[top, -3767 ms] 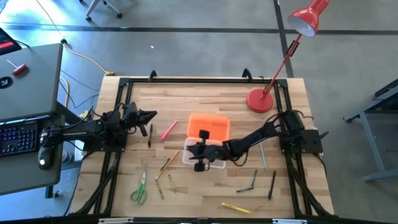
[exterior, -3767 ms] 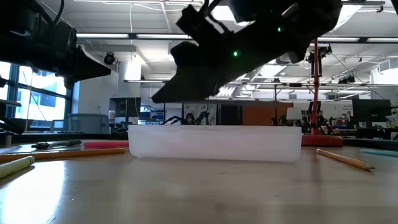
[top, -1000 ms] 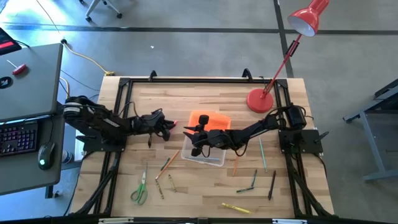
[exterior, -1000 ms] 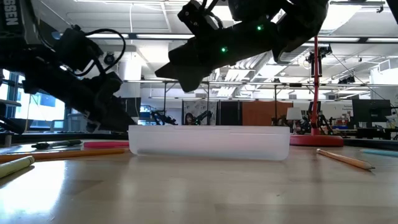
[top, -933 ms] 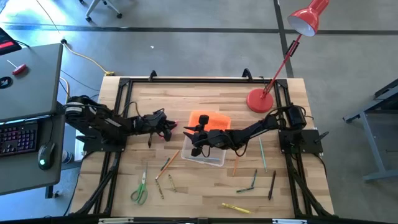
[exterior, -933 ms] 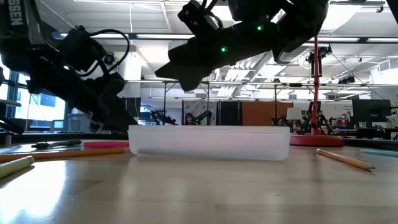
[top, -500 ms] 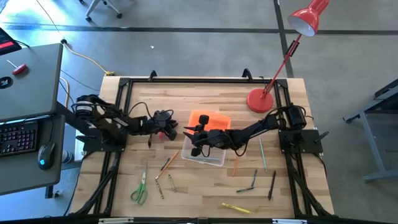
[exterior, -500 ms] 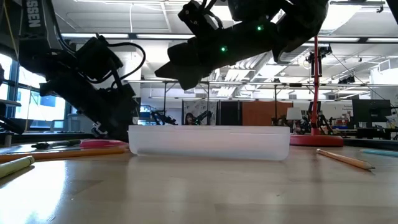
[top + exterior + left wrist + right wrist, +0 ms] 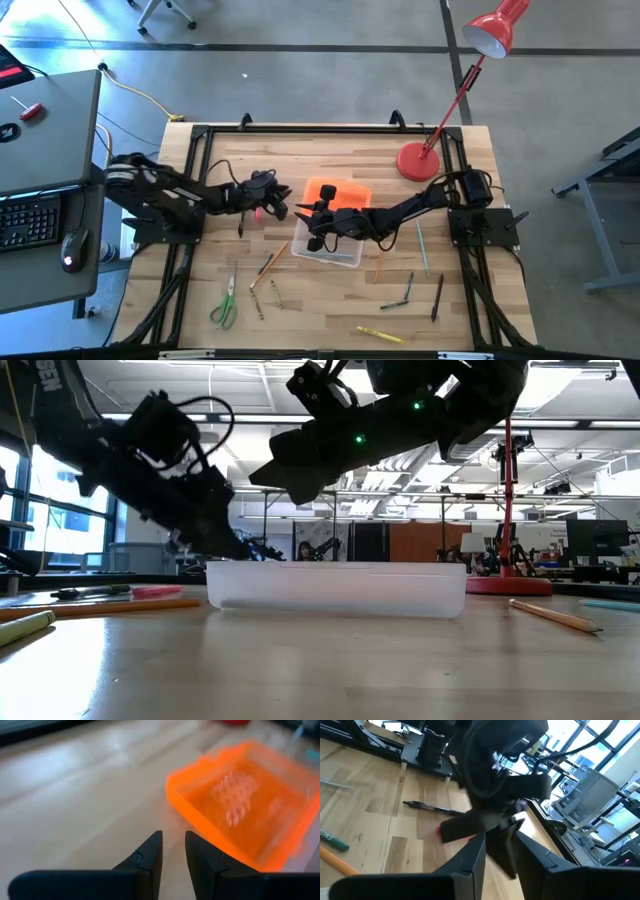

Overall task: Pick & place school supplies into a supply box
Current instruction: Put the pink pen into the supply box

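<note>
The clear rectangular plastic supply box [image 9: 328, 249] lies lengthwise across the table beside its orange lid [image 9: 338, 193]. Empty left gripper [image 9: 276, 208] and empty right gripper [image 9: 306, 216] hover just beyond it, fingers narrowly parted.

A wooden tabletop [image 9: 330, 160] is framed by black rails [image 9: 300, 129]. A red lamp base [image 9: 417, 162] is set near the far right corner, its thin stem leaning out past the right edge to a red shade [image 9: 497, 28]. Off the left edge, a grey desk [image 9: 45, 125] is seen carrying a keyboard [image 9: 28, 222] and a mouse [image 9: 69, 250]. A yellow cable [image 9: 140, 97] is laid over the grey floor [image 9: 300, 70].
</note>
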### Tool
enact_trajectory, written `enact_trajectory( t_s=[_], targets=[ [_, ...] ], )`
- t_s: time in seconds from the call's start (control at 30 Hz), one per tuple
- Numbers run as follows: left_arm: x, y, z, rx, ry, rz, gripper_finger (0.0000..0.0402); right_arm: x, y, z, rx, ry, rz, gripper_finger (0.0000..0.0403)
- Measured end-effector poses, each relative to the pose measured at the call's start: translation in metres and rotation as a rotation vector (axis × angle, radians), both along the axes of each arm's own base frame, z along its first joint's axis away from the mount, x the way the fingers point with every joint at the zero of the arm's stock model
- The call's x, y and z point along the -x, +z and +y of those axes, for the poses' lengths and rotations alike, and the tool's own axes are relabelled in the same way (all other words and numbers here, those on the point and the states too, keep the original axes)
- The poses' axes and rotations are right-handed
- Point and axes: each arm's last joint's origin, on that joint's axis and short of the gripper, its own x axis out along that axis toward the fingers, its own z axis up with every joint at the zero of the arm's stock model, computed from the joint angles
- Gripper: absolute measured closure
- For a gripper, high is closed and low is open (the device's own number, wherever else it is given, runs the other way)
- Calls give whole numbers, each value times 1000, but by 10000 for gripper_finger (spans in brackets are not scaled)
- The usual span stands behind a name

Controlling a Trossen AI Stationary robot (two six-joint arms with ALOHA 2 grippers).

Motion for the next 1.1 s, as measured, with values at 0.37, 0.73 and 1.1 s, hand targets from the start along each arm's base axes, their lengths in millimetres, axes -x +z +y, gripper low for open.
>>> enact_trajectory(
  t_s=[0.37,0.73,1.1],
  targets=[
    [39,13,-1,194,326,252,286,1,-3,0,-34,-8,15,323],
    [44,-4,-1,261,447,316,286,1,-3,0,-35,-7,13,323],
    [40,-19,0,239,527,342,286,1,-2,0,-35,-7,11,324]
  ],
)
